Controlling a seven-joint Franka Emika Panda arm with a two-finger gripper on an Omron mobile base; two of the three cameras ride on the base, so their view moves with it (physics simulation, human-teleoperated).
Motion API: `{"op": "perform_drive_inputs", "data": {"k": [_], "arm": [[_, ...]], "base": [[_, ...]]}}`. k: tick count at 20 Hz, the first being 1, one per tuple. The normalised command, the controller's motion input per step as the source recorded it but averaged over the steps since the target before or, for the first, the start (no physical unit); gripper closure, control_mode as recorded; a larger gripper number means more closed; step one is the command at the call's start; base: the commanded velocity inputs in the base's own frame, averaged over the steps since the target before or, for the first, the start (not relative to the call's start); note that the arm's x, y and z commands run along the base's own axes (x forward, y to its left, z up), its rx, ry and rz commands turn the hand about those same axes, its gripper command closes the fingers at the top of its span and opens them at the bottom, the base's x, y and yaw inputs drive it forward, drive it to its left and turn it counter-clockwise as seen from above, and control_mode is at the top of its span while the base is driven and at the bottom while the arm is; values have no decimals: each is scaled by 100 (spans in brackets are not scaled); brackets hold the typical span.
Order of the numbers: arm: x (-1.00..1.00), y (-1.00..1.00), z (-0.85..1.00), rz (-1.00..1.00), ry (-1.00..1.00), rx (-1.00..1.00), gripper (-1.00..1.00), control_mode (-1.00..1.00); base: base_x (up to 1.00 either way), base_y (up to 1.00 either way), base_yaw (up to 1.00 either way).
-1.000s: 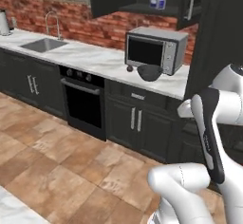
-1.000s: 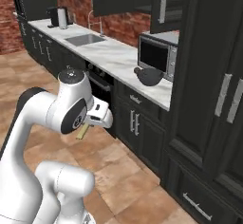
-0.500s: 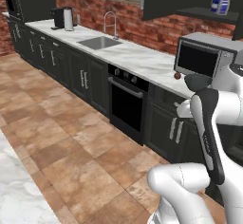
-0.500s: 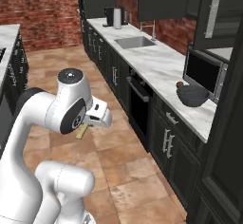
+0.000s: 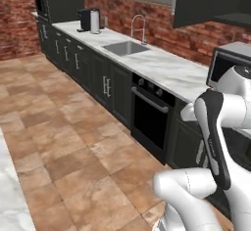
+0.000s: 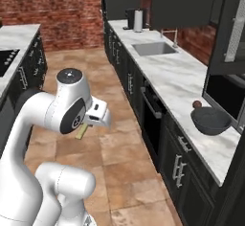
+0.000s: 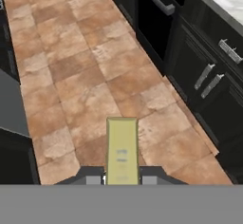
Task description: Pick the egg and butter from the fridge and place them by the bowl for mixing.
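My gripper [image 7: 122, 179] is shut on the butter [image 7: 122, 145], a pale-yellow stick that juts forward from between the fingers, above the tiled floor. From the right base view the butter [image 6: 82, 131] pokes out below the hand, in front of the arm's big wrist joint. The dark-grey bowl [image 6: 210, 120] stands on the marble counter [image 6: 177, 79] at the right, far from the gripper. The egg [image 6: 196, 105], a small reddish-brown ball, rests on the counter against the bowl's far rim. The fridge is out of view.
A silver-fronted countertop oven [image 6: 226, 95] stands just behind the bowl. A sink [image 6: 152, 48] and a built-in oven [image 6: 150, 109] lie along the dark cabinet run. An island with a cooktop [image 6: 9, 60] is at the left. Open tiled floor [image 7: 85, 76] lies between them.
The whole picture has swung as the base moves: the counter run has slid rightward and nearer. The gripper stays shut on the butter.
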Motion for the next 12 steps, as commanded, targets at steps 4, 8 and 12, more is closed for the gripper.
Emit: {"op": "perform_drive_inputs", "data": {"k": [4,8,12], "arm": [[0,0,0,0,0,0,100,100],[0,0,0,0,0,0,100,100],[0,0,0,0,0,0,100,100]], "base": [[83,-32,1],[82,-27,0],[82,-18,0]]}}
